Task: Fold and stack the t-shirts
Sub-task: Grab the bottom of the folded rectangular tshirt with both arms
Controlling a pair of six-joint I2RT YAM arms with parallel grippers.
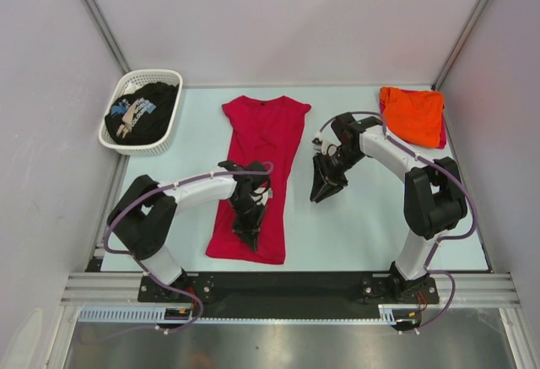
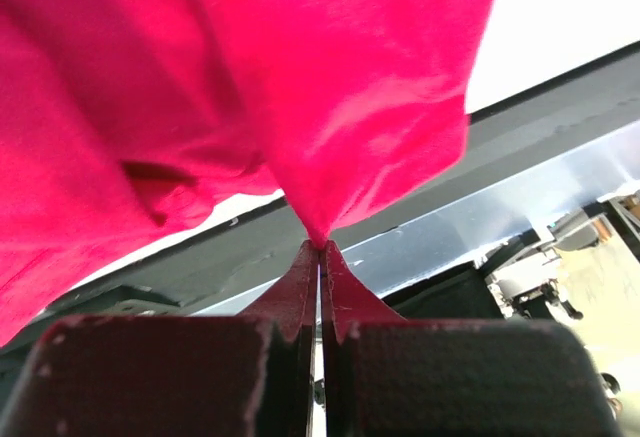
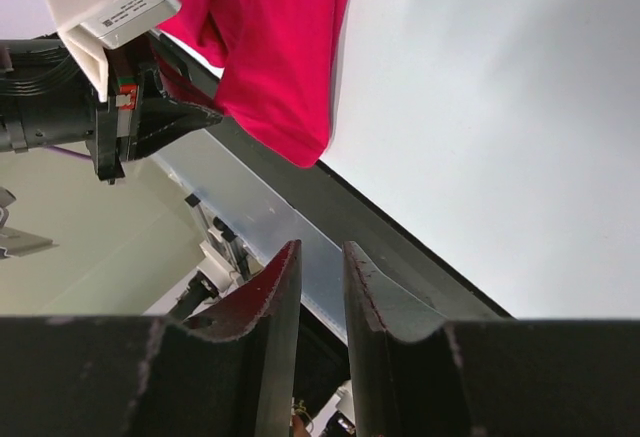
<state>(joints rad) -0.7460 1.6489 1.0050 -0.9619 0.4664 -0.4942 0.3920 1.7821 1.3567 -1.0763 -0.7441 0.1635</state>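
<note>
- Red t-shirt (image 1: 261, 145): lying lengthwise on the table (image 1: 363, 225), its lower part hiding under the left arm.
- Left gripper (image 2: 320, 249): jaws pressing together, pinching a fold of the red cloth.
- Right gripper (image 3: 321, 249): hanging beside the shirt's right edge, jaws narrowly parted, gripping nothing.
- Orange t-shirt (image 1: 412, 114): sitting folded at the far right corner.
- Black t-shirt (image 1: 142, 111): bunching in the basket (image 1: 173, 124), print unreadable.

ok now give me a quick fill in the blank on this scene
1. The left gripper is shut on the t-shirt coloured ___.
2. The black t-shirt lies in the white ___.
3. The orange t-shirt sits at the far ___ corner of the table.
4. The right gripper holds ___.
Missing words: red; basket; right; nothing.
</note>
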